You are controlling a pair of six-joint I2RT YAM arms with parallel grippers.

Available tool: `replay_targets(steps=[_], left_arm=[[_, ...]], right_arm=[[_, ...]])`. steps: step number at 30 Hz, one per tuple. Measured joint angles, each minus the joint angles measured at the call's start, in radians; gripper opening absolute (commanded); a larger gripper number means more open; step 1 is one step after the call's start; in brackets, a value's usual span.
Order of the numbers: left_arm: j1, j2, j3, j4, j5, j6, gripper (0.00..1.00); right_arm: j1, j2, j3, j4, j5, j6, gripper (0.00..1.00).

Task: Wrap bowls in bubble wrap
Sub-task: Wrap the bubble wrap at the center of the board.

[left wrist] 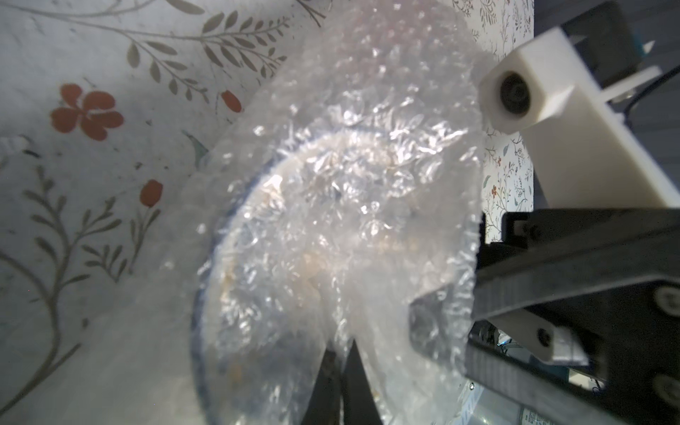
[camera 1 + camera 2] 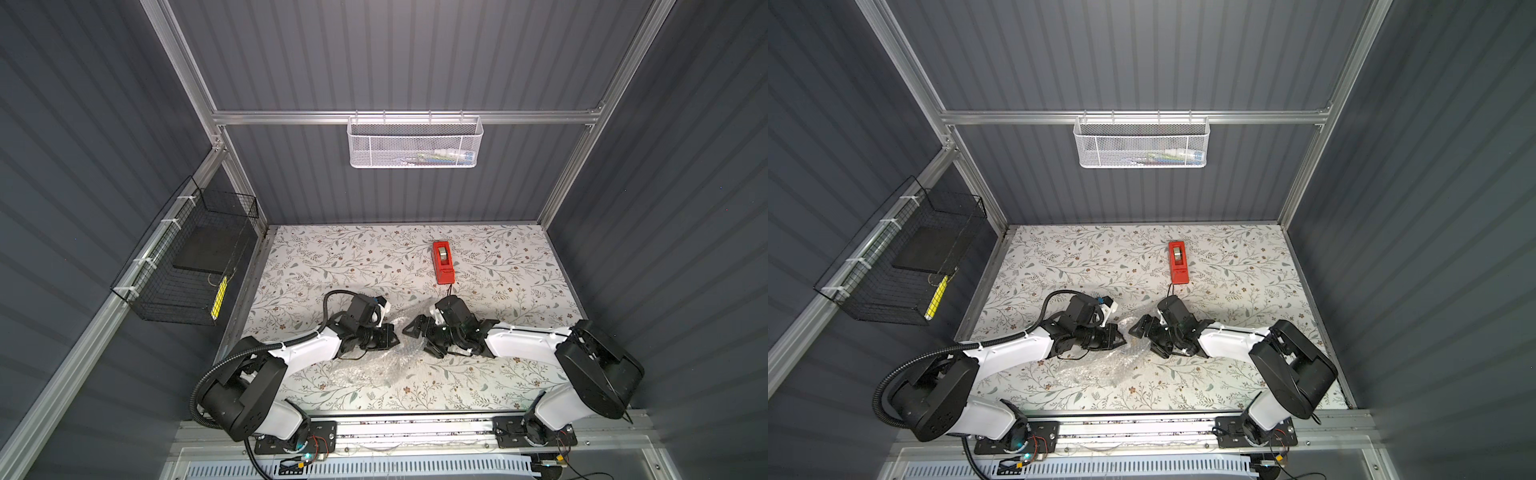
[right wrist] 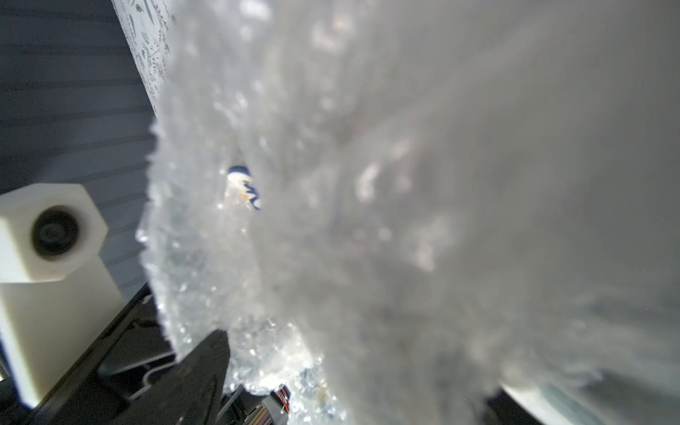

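The floral-patterned white table (image 2: 332, 257) carries a large clear, crinkled bubble wrap sheet (image 2: 374, 370) at its near middle, bunched between the two arms. The left gripper (image 2: 392, 338) has its jaws closed on a fold of the wrap. The right gripper (image 2: 419, 340) faces it, its jaws spread apart beside the wrap. A red rectangular tape dispenser (image 2: 443, 262) lies farther back. The small round white-and-blue ceramic bowl (image 3: 244, 187) sits inside the wrap, between the grippers, its rim showing through the plastic.

Looks like a robot lab booth: grey ribbed walls (image 2: 415, 54), aluminium frame (image 2: 291, 117), wire basket (image 2: 187, 266), arms (image 2: 307, 347) mounted at flowery desk (image 2: 332, 257).
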Motion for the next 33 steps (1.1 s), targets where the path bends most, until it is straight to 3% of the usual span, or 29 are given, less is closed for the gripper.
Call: replay_targets(steps=[7,13,26,29,33], left_arm=[[-0.004,0.007,0.0,0.0,-0.003,0.001,0.0],[-0.025,0.007,0.009,-0.01,-0.007,0.015,0.0],[-0.039,0.007,0.02,-0.014,-0.007,0.027,0.0],[-0.039,0.007,0.02,-0.013,-0.007,0.028,0.13],[-0.039,0.001,0.021,-0.013,-0.012,0.046,0.49]], right_arm=[[-0.021,-0.033,-0.024,0.024,-0.014,0.011,0.9],[-0.02,0.0,0.015,-0.019,-0.008,0.004,0.85],[0.001,0.055,0.093,-0.173,0.09,-0.056,0.5],[0.002,0.06,0.095,-0.188,0.103,-0.066,0.45],[0.004,0.085,0.111,-0.198,0.108,-0.079,0.41]])
